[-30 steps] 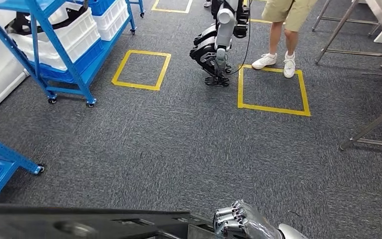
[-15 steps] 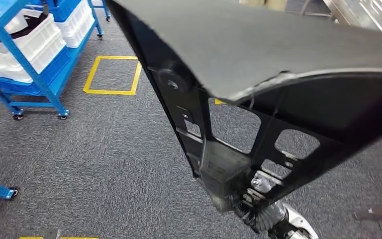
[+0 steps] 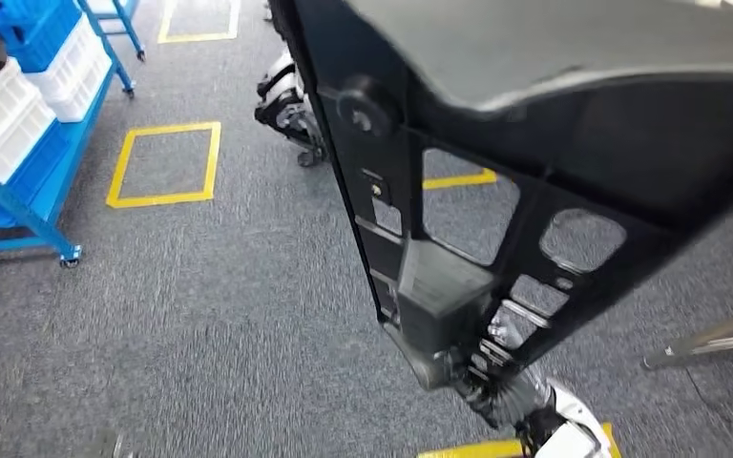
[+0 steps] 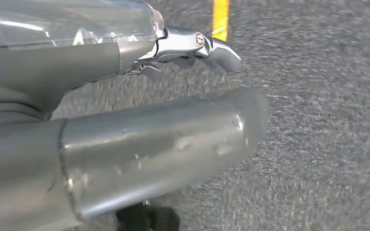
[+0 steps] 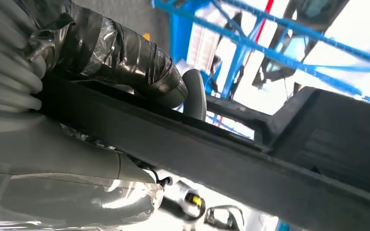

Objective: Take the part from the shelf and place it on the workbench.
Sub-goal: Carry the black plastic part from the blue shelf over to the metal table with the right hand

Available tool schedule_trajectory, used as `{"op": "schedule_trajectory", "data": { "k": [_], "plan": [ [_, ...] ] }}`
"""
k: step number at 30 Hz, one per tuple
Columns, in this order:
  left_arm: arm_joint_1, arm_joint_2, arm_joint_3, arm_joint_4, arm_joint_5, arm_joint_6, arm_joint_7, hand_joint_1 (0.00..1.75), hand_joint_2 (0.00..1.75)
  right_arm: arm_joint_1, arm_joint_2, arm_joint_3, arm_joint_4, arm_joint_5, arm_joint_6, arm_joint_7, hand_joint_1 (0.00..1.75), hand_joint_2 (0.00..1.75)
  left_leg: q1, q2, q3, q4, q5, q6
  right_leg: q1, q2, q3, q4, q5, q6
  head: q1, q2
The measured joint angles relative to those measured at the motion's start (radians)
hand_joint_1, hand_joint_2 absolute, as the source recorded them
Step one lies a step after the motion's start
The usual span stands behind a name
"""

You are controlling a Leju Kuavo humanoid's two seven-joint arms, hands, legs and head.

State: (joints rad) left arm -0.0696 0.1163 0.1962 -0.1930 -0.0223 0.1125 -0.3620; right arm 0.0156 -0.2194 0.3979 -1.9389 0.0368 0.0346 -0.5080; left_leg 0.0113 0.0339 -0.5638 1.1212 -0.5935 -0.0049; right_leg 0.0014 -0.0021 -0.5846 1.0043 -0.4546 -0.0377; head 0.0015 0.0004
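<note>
Head view: large black plastic part raised high over the grey carpet floor, broad smooth panel at top, ribbed frame with cut-out openings below, tapering down to the right robot hand. Gripped at that narrow lower end by the right robot hand, fingers mostly hidden behind the frame. Right wrist view: same part as a dark bar across the picture, taped thumb clamped over one edge, grey ribbed cover on the other side. Left wrist view: left robot hand low over the carpet, nothing in it, thick thumb and one silver finger stretched out. Beyond the part: yellow tape squares on the floor, blue wheeled shelf with white crates at far left, another robot's feet farther off, metal legs at right.
</note>
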Motion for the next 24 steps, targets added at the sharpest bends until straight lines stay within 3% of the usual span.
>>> {"op": "schedule_trajectory", "data": {
  "k": [2, 3, 4, 6, 8, 10, 12, 14, 16, 18, 19, 20, 22, 24],
  "plan": [
    [0.004, 0.000, 0.000, 0.000, 0.000, -0.002, 0.000, 0.00, 0.00, -0.003, 0.004, 0.000, 0.003, 0.005, 0.001, 0.001, 1.75, 1.75, 0.001, -0.026, -0.068, 0.130, -0.052, -0.004, 0.000, 0.021, 0.001, 0.001, -0.001, -0.005, 0.000, 0.000],
    [0.005, -0.001, 0.000, 0.000, 0.000, -0.003, -0.001, 0.00, 0.00, -0.003, 0.005, 0.000, 0.005, 0.011, 0.001, 0.002, 1.75, 1.75, 0.002, -0.029, -0.090, 0.163, -0.053, -0.007, 0.000, 0.033, 0.001, 0.002, -0.002, -0.005, 0.000, 0.000],
    [0.005, -0.001, 0.000, 0.000, -0.001, -0.004, -0.001, 0.00, 0.00, -0.004, 0.006, 0.000, 0.006, 0.017, 0.000, 0.003, 1.75, 1.75, 0.004, -0.029, -0.095, 0.159, -0.034, -0.009, 0.000, 0.046, 0.001, 0.005, -0.003, -0.003, 0.000, 0.000],
    [0.003, -0.002, 0.000, 0.000, -0.003, -0.005, -0.001, 0.00, 0.00, -0.008, 0.006, 0.000, 0.007, 0.032, -0.010, 0.008, 1.75, 1.75, 0.011, -0.044, -0.055, 0.051, 0.043, -0.012, -0.003, 0.070, 0.000, 0.018, -0.011, 0.004, 0.000, 0.000],
    [0.002, -0.002, 0.000, 0.000, -0.008, -0.004, -0.001, 0.00, 0.00, -0.014, 0.008, 0.000, 0.008, 0.046, -0.031, 0.013, 1.75, 1.75, 0.015, -0.082, -0.008, -0.057, 0.087, -0.012, -0.004, 0.093, -0.009, 0.038, -0.020, 0.016, 0.000, 0.000],
    [0.001, -0.003, 0.001, 0.000, -0.011, -0.003, -0.001, 0.00, 0.00, -0.020, 0.011, 0.000, 0.011, 0.056, -0.052, 0.018, 1.75, 1.75, 0.012, -0.096, 0.004, -0.083, 0.086, -0.004, -0.005, 0.112, -0.021, 0.047, -0.021, 0.028, 0.000, 0.000],
    [-0.001, -0.004, 0.001, 0.000, -0.012, -0.002, -0.001, 0.00, 0.00, -0.021, 0.014, 0.000, 0.015, 0.060, -0.064, 0.021, 1.75, 1.75, 0.011, -0.077, 0.006, -0.089, 0.091, 0.010, -0.008, 0.120, -0.026, 0.046, -0.018, 0.038, 0.000, 0.000],
    [-0.003, -0.005, 0.003, 0.000, -0.014, -0.002, -0.002, 0.00, 0.00, -0.023, 0.016, 0.000, 0.019, 0.060, -0.068, 0.022, 1.75, 1.75, 0.013, -0.055, 0.010, -0.100, 0.098, 0.024, -0.006, 0.078, -0.046, 0.088, -0.044, 0.048, 0.000, 0.000],
    [0.000, -0.006, 0.005, 0.000, -0.018, -0.001, 0.007, 0.00, 0.00, -0.026, 0.018, 0.000, 0.025, 0.057, -0.075, 0.022, 1.75, 1.75, 0.010, -0.033, 0.012, -0.105, 0.098, 0.032, -0.007, 0.026, -0.101, 0.200, -0.102, 0.056, 0.000, 0.000],
    [0.004, -0.006, 0.008, 0.000, -0.026, 0.005, 0.026, 0.00, 0.00, -0.028, 0.026, -0.002, 0.034, 0.048, -0.089, 0.027, 1.75, 1.75, 0.007, -0.009, 0.013, -0.105, 0.096, 0.034, -0.011, 0.011, -0.156, 0.304, -0.135, 0.061, 0.000, 0.000],
    [0.005, -0.006, 0.009, 0.000, -0.029, 0.008, 0.034, 0.00, 0.00, -0.029, 0.031, -0.005, 0.040, 0.043, -0.096, 0.031, 1.75, 1.75, 0.006, 0.002, 0.015, -0.105, 0.094, 0.034, -0.013, 0.008, -0.162, 0.310, -0.125, 0.061, 0.000, 0.000],
    [0.005, -0.006, 0.009, 0.000, -0.030, 0.010, 0.039, 0.00, 0.00, -0.031, 0.034, -0.008, 0.044, 0.039, -0.101, 0.034, 1.75, 1.75, 0.005, 0.013, 0.018, -0.105, 0.091, 0.033, -0.014, 0.005, -0.147, 0.277, -0.097, 0.060, 0.000, 0.000],
    [0.005, -0.006, 0.010, 0.000, -0.031, 0.012, 0.042, 0.00, 0.00, -0.035, 0.040, -0.014, 0.049, 0.035, -0.105, 0.038, 1.75, 1.75, 0.004, 0.032, 0.027, -0.105, 0.084, 0.029, -0.009, -0.024, -0.077, 0.142, -0.031, 0.052, 0.000, 0.000],
    [0.006, -0.006, 0.011, 0.000, -0.032, 0.013, 0.043, 0.00, 0.00, -0.041, 0.046, -0.018, 0.051, 0.031, -0.107, 0.039, 1.75, 1.75, 0.001, 0.047, 0.034, -0.106, 0.077, 0.021, 0.003, -0.054, -0.032, 0.050, -0.007, 0.041, 0.000, 0.000]
  ]
}}
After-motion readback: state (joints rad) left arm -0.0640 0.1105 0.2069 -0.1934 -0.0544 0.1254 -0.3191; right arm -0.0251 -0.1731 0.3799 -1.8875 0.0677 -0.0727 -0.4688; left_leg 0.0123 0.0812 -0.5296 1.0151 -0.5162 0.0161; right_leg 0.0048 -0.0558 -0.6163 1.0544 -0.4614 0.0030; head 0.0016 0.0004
